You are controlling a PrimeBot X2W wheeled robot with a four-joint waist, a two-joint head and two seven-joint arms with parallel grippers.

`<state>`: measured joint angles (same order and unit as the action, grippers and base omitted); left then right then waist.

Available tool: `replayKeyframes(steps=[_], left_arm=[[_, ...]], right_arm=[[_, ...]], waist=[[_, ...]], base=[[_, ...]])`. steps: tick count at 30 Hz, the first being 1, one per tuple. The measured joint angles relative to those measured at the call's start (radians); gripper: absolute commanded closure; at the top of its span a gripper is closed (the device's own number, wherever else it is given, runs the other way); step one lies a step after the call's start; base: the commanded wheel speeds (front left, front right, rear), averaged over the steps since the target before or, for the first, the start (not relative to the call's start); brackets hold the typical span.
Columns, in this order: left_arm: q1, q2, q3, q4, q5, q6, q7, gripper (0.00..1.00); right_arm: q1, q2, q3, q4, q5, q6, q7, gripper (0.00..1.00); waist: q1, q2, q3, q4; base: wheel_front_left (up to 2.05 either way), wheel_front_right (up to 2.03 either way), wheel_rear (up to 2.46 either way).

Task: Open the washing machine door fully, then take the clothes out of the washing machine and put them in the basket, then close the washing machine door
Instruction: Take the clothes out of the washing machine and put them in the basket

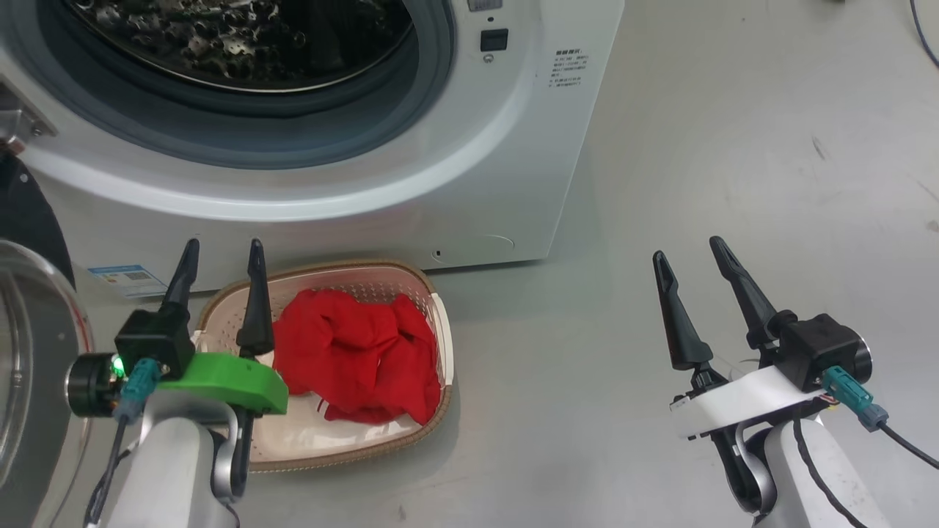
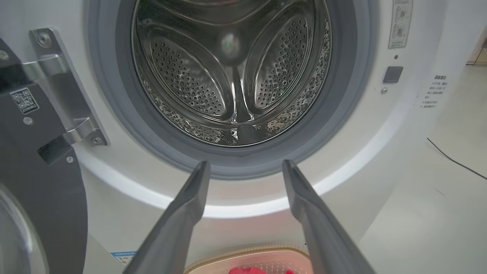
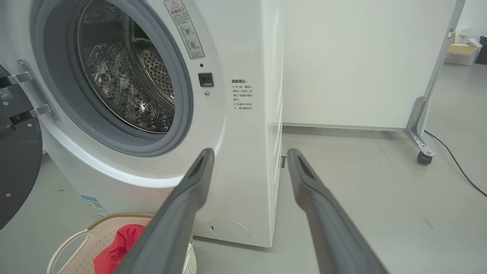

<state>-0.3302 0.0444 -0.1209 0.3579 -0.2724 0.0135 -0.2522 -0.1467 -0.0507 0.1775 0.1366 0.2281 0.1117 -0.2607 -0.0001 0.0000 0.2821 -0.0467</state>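
A: Which step are we tagging?

B: I'm judging the unloading as done. The clothes [image 1: 359, 352] are lying bunched in the basket [image 1: 440, 323], which is sitting on the floor [image 1: 733, 183] just in front of the washing machine [image 1: 513, 147]. The steel drum [image 2: 232, 76] is looking empty, so closing up is what's left.

A: Door?

B: The washing machine door [image 1: 29, 352] is standing swung open on its left-side hinge, with the glass bowl showing just beside the left arm.

A: Claws?

B: The left gripper [image 1: 224, 243] is hovering over the basket's left rim with its fingers spread wide, gripping nothing. It's aiming at the lower edge of the grey rubber ring [image 2: 152, 144]. The right gripper [image 1: 687, 248] is hanging over bare floor, well apart from the basket, equally wide and empty.

A: Next move?

B: My guess is the left arm is needing to get behind the door's free edge. Then it's sweeping the door rightward across the opening until it's catching at the latch slot [image 2: 392, 74].
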Motion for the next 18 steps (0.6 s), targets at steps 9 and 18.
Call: replayKeyframes(steps=[9, 18], left_arm=[[0.126, 0.0, -0.026, -0.084, 0.014, 0.0, 0.0, 0.0], [0.251, 0.001, -0.055, -0.147, 0.019, 0.0, 0.0, 0.0]], right_arm=[[0.064, 0.002, 0.007, 0.009, 0.0, -0.01, 0.0, 0.0], [0.126, 0.005, 0.012, 0.011, 0.001, -0.027, 0.0, 0.0]], waist=[[0.0, 0.0, -0.095, 0.021], [0.0, 0.0, -0.168, 0.039]], base=[[0.0, 0.0, 0.0], [0.0, 0.0, 0.0]])
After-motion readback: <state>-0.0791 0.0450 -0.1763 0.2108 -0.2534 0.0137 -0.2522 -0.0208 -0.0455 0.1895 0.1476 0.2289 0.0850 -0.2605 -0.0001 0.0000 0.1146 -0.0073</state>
